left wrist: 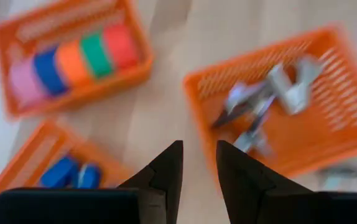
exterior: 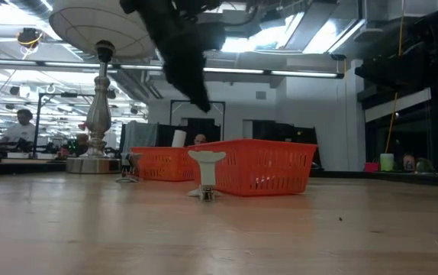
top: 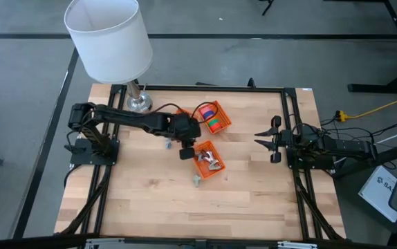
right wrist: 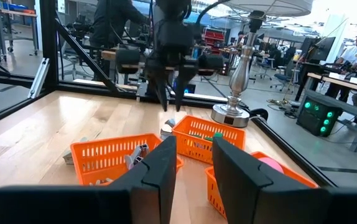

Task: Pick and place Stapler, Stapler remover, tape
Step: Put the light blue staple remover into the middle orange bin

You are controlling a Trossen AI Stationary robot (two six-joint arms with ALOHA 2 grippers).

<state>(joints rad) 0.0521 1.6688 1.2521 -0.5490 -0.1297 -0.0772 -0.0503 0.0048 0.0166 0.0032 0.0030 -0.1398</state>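
My left gripper [top: 186, 146] [left wrist: 197, 168] hangs open and empty above the table's middle, fingers pointing down, between three orange baskets. One basket [left wrist: 73, 59] [top: 214, 117] holds a row of tape rolls [left wrist: 79, 59]: pink, blue, orange, green, red. A second basket [left wrist: 278, 106] [top: 209, 159] holds grey staple removers [left wrist: 272, 93]. The third basket [left wrist: 48, 168] holds blue blocky pieces [left wrist: 73, 174]. One more staple remover [top: 196, 181] [exterior: 206, 172] stands on the table near that second basket. My right gripper [top: 264, 138] [right wrist: 194, 168] waits open at the table's right side.
A table lamp with a white shade [top: 108, 38] stands on its metal base [top: 137, 104] at the far left, close behind my left arm. A small grey piece [top: 165, 144] lies on the wood by the left gripper. Bare wood [top: 157, 200] covers the near half.
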